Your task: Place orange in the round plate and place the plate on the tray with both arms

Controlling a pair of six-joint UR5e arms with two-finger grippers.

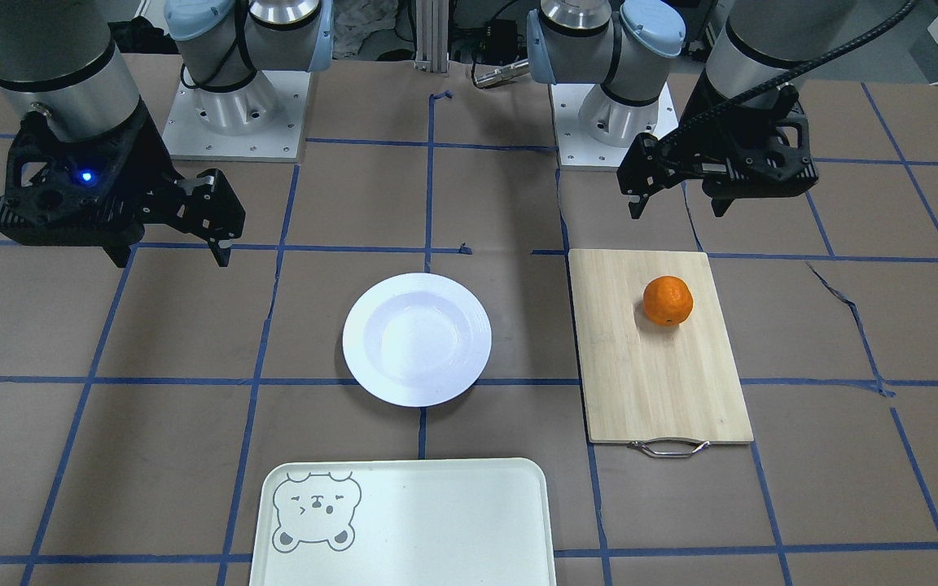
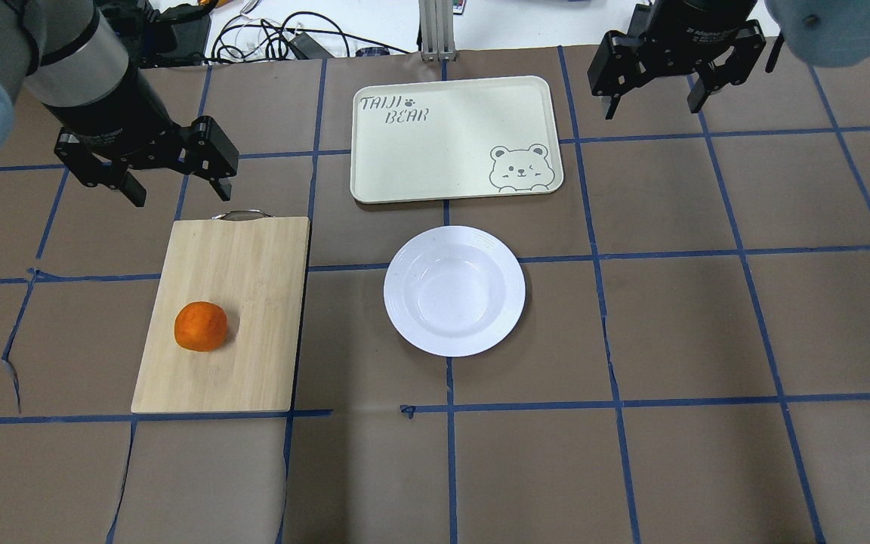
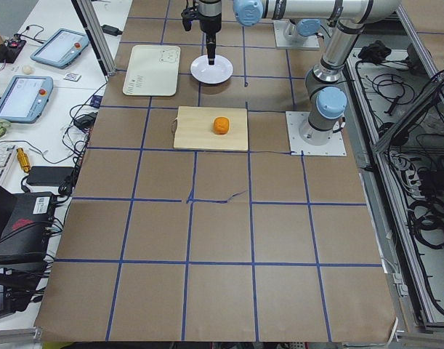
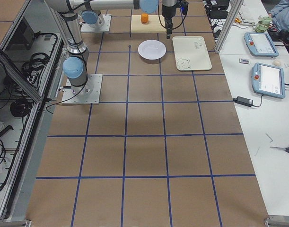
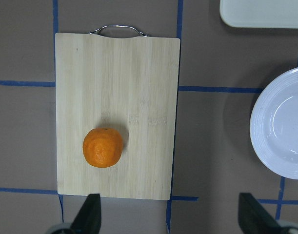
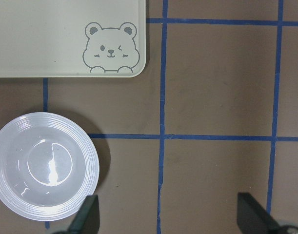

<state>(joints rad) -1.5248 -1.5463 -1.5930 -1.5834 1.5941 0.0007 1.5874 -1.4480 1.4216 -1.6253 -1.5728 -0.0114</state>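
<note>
The orange (image 2: 200,326) (image 1: 668,300) (image 5: 103,147) lies on a light wooden cutting board (image 2: 223,317). The white round plate (image 2: 454,290) (image 1: 417,338) (image 6: 44,165) sits bare on the table's middle. Beyond it lies the cream tray (image 2: 456,138) (image 1: 404,525) (image 6: 66,39) with a bear drawing. My left gripper (image 2: 174,193) (image 1: 678,210) (image 5: 170,217) hangs open above the table near the board, holding nothing. High over the right of the table, beside the plate, my right gripper (image 2: 654,106) (image 1: 169,259) (image 6: 169,214) is open with nothing in it.
The cutting board has a metal handle (image 2: 239,214) on its far edge. Brown paper with blue tape lines (image 2: 450,408) covers the table. Cables (image 2: 276,38) lie past the table's far edge. Tablets (image 4: 267,78) rest on a side bench.
</note>
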